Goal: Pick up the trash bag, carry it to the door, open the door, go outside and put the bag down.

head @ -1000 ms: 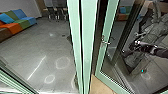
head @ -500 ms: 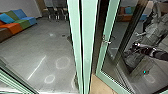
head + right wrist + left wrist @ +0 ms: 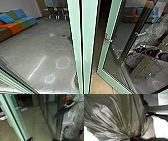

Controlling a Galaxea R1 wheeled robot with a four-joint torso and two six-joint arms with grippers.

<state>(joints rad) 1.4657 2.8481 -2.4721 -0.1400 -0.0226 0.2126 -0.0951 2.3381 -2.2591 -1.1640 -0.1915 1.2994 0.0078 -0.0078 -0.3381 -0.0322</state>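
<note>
The trash bag [image 3: 121, 110] is big, brown and shiny, and it is at the left gripper [image 3: 132, 138]. That gripper is closed tight on the bag, right where all the folds squeeze into one bunch. The right gripper [image 3: 137, 50] is on the end of a dark arm [image 3: 155, 53], by the glass part of the door [image 3: 106, 56]. I can't tell how wide its jaws are or if they have hold of anything, and I can't tell if it touches the glass. The door has a green frame and is part way open, with tan ground [image 3: 98, 83] between it and the pale green post [image 3: 88, 45]. A silver handle [image 3: 108, 40] sticks out near the door's edge. Past the post is a grey floor [image 3: 37, 47] with rings of light on it. A sofa [image 3: 17, 21] in orange, green, blue and brown sits by the wall, and there are some chairs [image 3: 58, 15] too. A person [image 3: 80, 112] in pale grey clothes shows in the right wrist view, with one hand [image 3: 66, 106] on a long dark bar [image 3: 62, 110].
</note>
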